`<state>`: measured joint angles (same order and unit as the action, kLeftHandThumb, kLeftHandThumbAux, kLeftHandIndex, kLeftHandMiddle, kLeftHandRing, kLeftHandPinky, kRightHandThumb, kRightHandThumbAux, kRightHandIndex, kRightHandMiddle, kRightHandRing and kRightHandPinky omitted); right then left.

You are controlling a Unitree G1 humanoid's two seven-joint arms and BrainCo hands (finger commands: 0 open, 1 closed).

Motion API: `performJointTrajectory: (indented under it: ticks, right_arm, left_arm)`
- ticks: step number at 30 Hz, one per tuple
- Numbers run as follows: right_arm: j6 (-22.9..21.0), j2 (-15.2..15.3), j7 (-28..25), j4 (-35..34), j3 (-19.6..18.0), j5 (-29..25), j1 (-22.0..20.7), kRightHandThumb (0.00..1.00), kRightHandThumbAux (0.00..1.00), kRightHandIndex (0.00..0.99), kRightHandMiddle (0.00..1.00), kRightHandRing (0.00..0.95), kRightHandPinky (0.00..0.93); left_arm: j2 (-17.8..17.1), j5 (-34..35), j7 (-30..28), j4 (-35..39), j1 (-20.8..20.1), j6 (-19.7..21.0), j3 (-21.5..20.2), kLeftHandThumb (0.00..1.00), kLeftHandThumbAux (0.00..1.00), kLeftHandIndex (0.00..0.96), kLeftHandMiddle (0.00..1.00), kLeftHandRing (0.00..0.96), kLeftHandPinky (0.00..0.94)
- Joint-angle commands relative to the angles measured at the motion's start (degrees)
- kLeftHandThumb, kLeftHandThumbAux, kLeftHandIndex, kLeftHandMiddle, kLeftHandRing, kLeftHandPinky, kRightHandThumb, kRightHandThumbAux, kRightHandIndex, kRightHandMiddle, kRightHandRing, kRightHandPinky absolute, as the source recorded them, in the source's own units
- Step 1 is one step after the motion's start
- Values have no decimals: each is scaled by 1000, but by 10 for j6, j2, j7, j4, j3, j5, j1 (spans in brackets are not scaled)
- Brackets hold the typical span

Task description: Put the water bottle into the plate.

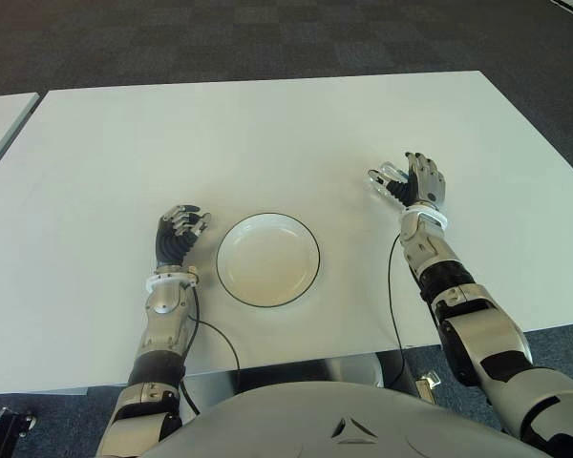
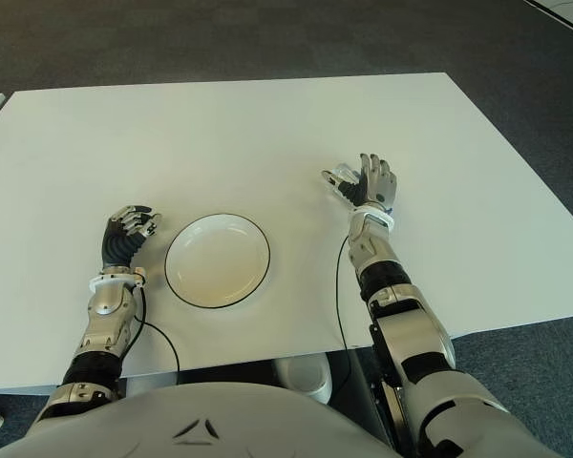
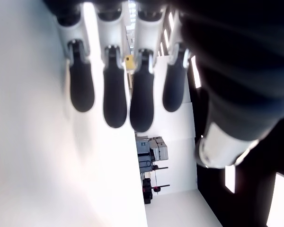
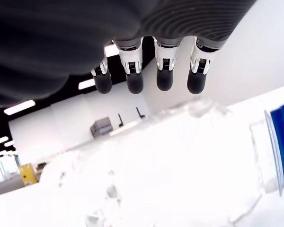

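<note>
Right wrist view has the right hand [image 1: 413,183] open over the lying bottle [image 4: 170,170], ready to grab; left hand [image 1: 179,234], loosely open and empty, sits left of the plate [image 1: 267,259].

A robotics lab or test room in an office-type building.

A broad white rectangular table [image 1: 267,124] stands on dark grey carpet tiles [image 1: 220,38] laid in a faint checker, the flooring of an office rather than a home. A second white tabletop [image 1: 0,119] shows just beside it on the robot's left. In the left wrist view the room behind is large and white-walled, with long strip ceiling lights [image 3: 195,71], a stack of grey equipment cases [image 3: 151,149] and a yellow object [image 3: 128,61] farther off. The right wrist view shows more strip lights [image 4: 19,107] and a grey boxy machine [image 4: 102,127] against a white wall.
</note>
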<state>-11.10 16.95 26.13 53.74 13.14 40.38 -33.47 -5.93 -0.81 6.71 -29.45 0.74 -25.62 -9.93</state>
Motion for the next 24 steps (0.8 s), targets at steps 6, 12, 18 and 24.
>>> performJointTrajectory:
  ticks: [6, 12, 18, 24]
  right_arm:
    - [35, 1, -23, 128, 27, -19, -49, 606, 185, 0, 0, 0, 0]
    - [38, 1, -55, 177, 48, -16, -66, 623, 212, 0, 0, 0, 0]
    - [27, -2, -88, 209, 76, -7, -75, 606, 209, 0, 0, 0, 0]
    - [10, -12, -118, 231, 108, 5, -76, 596, 205, 0, 0, 0, 0]
  left_arm:
    - [5, -1, 6, 1, 5, 5, -2, 700, 716, 431, 547, 521, 503]
    - [9, 2, 7, 4, 7, 8, -4, 699, 717, 430, 536, 519, 509]
    - [5, -2, 9, -10, 1, 4, -5, 697, 718, 430, 540, 526, 510]
    - [4, -5, 11, -16, -2, 6, -5, 697, 718, 431, 542, 528, 505]
